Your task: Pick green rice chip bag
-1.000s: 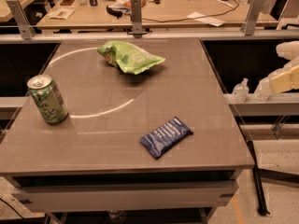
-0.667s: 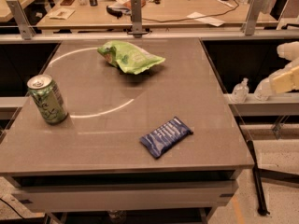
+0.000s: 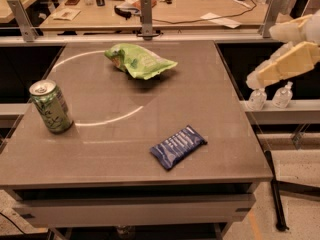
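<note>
The green rice chip bag (image 3: 141,61) lies crumpled and puffy on the far middle of the grey table (image 3: 210,109). It is light green with darker green print. My cream-coloured arm and gripper (image 3: 260,78) reach in from the right edge of the view. They hang beyond the table's right side, level with the bag and well to its right. They touch nothing.
An upright green drink can (image 3: 50,106) stands at the table's left. A flat dark-blue wrapped packet (image 3: 177,146) lies near the front. Two small bottles (image 3: 270,97) stand on a rail under the arm. A cluttered workbench (image 3: 190,9) with metal posts (image 3: 146,14) runs behind.
My arm has come further into view from the right, moving left and a little up. The bag, can and packet have not moved.
</note>
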Available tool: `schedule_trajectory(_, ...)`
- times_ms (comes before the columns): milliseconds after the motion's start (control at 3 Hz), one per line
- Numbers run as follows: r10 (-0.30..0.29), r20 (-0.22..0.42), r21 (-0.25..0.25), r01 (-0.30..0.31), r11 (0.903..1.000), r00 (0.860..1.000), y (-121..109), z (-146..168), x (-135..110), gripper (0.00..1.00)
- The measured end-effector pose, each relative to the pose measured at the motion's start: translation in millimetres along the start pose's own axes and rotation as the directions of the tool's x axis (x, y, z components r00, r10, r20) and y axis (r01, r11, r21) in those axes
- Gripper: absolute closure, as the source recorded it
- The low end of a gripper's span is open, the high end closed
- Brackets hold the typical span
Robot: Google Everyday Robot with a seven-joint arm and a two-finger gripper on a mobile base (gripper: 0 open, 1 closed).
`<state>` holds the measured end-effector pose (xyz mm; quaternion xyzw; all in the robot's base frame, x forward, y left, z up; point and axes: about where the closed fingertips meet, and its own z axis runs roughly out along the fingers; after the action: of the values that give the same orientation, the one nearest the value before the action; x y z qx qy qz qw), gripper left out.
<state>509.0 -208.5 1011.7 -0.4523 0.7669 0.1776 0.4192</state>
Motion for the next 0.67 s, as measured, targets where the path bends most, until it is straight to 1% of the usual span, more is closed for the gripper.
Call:
schedule_trajectory(333,-0.052,-0.033,-0.010,0.052,0.9986,0.998,-5,26,-26,0.00)
schedule_trajectory(667,-0.022,-0.080,0.011,0.023,0.9997,0.997,-19,56,-44,0.00)
